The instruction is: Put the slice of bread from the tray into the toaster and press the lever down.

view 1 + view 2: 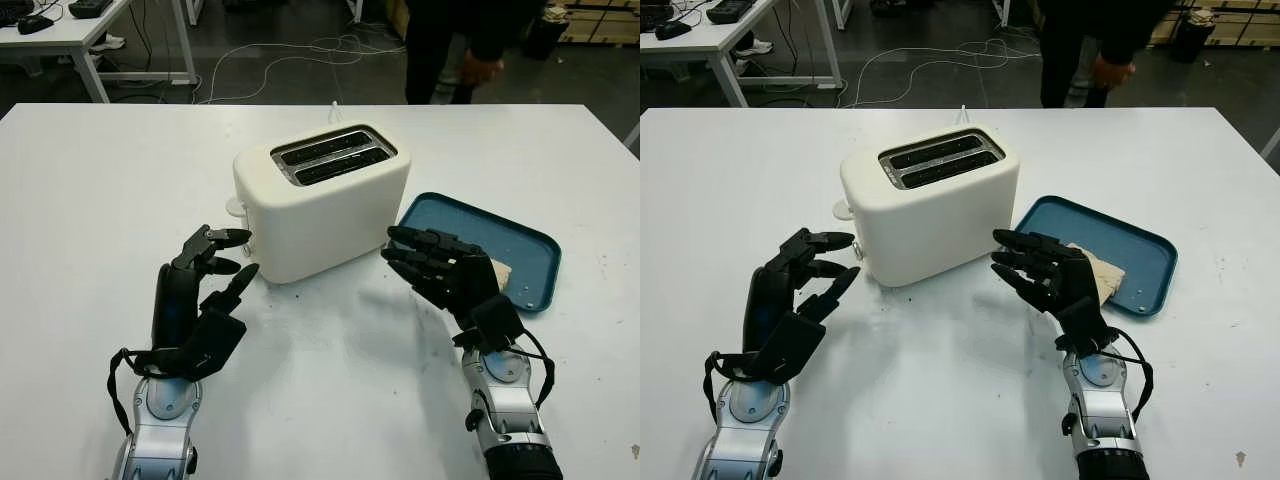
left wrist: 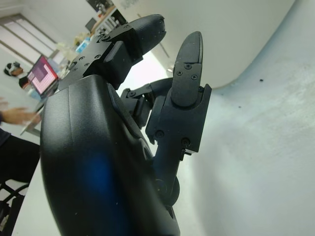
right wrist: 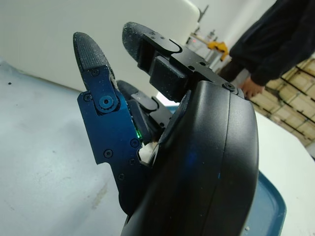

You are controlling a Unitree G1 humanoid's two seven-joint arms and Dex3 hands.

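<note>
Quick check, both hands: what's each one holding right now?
Left hand: open, holding nothing, beside the toaster.
Right hand: open, holding nothing, in front of the tray; bread is in the tray.

A white table [image 1: 120,180] filled the foreground. Beyond its far edge lay a dark floor [image 1: 290,40] with pale cables [image 1: 300,55] looping across it at twelve o'clock. At eleven o'clock stood a white desk [image 1: 70,35] carrying dark gear. A person in dark clothes [image 1: 450,45] stood at one o'clock, with wooden pallets [image 1: 600,20] behind.
</note>
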